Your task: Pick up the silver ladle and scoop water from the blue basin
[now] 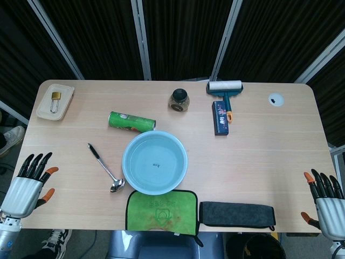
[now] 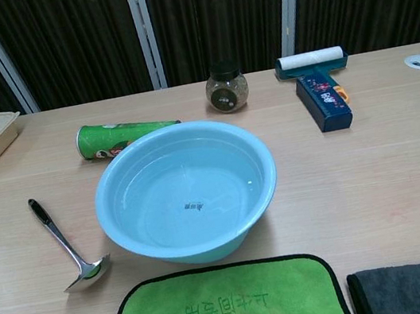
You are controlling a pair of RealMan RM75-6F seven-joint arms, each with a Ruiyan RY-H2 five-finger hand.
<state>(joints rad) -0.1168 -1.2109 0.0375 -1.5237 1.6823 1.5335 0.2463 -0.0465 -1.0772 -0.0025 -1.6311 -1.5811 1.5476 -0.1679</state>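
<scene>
The silver ladle (image 1: 105,169) with a black handle lies flat on the table, left of the blue basin (image 1: 154,161), its bowl toward the front edge. In the chest view the ladle (image 2: 65,246) sits just left of the basin (image 2: 186,190), which holds clear water. My left hand (image 1: 28,186) hovers above the table's front left corner, fingers apart and empty, well left of the ladle. At the front right corner my right hand (image 1: 326,200) is also spread and holds nothing. Neither hand shows in the chest view.
A green can (image 1: 131,122) lies on its side behind the basin. A dark jar (image 1: 180,100), a lint roller (image 1: 225,89) and a blue box (image 1: 220,117) stand further back. A beige tray (image 1: 55,101) holds a padlock. A green cloth (image 1: 161,211) and grey cloth (image 1: 237,213) lie in front.
</scene>
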